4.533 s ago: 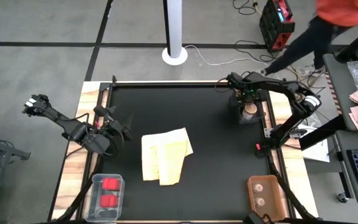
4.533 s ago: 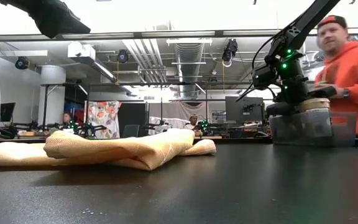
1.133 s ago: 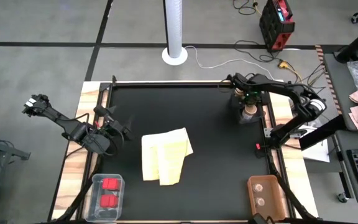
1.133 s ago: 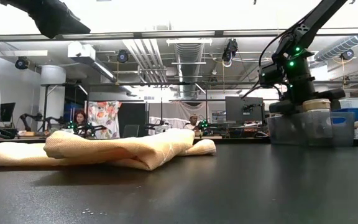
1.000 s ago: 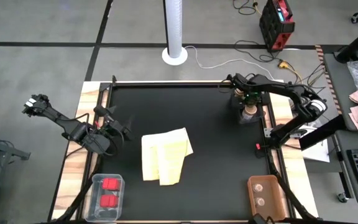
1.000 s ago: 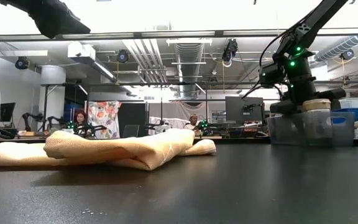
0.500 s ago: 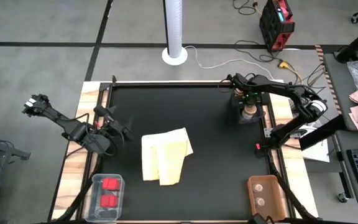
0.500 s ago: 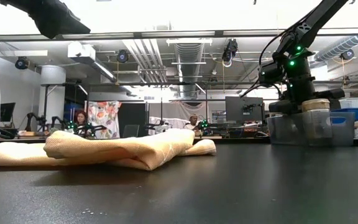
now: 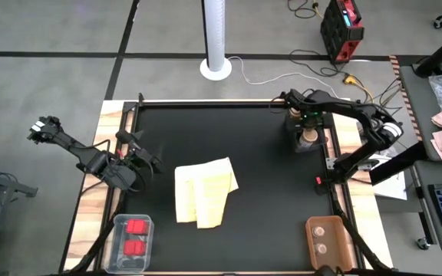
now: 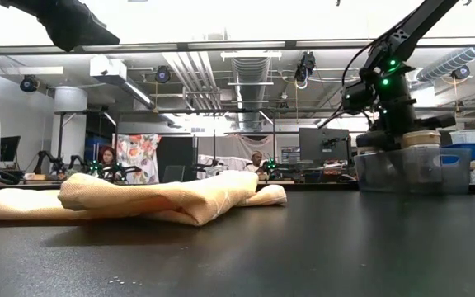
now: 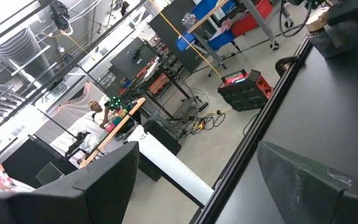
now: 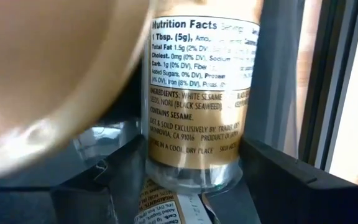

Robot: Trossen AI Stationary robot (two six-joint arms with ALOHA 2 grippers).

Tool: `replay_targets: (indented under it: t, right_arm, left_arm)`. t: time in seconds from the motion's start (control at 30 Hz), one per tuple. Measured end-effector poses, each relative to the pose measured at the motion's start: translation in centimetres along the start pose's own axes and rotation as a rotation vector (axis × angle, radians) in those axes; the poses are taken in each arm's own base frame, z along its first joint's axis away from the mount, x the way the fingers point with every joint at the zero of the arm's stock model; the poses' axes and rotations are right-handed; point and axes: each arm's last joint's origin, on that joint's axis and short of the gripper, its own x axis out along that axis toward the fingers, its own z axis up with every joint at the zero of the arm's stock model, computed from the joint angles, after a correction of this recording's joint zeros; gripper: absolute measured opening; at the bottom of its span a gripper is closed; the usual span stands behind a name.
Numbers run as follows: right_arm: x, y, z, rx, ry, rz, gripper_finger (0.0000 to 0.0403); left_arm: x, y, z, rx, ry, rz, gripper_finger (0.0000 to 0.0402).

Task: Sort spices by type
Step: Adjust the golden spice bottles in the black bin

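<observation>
A short round jar point(image 12: 194, 93) with a tan top point(image 9: 307, 139) stands upright in a clear container point(image 10: 452, 173) at the table's far right. My right gripper point(image 9: 307, 129) reaches into that container from the far side, open, one finger on either side of the jar point(image 10: 420, 139); I cannot tell whether they touch it. A blurred tan lid point(image 12: 48, 81) fills the near part of the right wrist view. Two red blocks point(image 9: 135, 227) lie in a clear bin point(image 9: 118, 245) at the near left. Two pale round ones point(image 9: 321, 229) lie in a brown tray point(image 9: 311, 238) at the near right. My left gripper point(image 9: 146, 159) waits open at the left edge.
A folded yellow cloth point(image 9: 204, 192) lies in the middle of the black mat, a low hump in the low view point(image 10: 155, 198). Bare mat surrounds it on all sides. A raised frame edges the mat. A white post base point(image 9: 216, 67) stands on the floor beyond the far edge.
</observation>
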Motion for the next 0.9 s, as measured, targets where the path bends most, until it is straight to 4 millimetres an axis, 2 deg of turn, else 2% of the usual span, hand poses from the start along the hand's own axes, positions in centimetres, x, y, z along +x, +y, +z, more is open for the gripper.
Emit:
replay_targets:
  t: [0.23,0.67,0.9]
  right_arm:
    - [-1.3,-0.7,-0.4,0.007,-0.037,0.029,0.0200]
    - [-2.1,-0.7,-0.2,-0.019,-0.056,0.044,0.0063]
    - [-2.3,-0.8,-0.1,-0.002,-0.056,0.043,0.0031]
  left_arm:
    - [0.0,0.0,0.0,-0.001,0.000,0.000,0.0311]
    - [0.0,0.0,0.0,-0.001,0.000,0.000,0.0311]
    - [0.0,0.0,0.0,-0.001,0.000,0.000,0.0311]
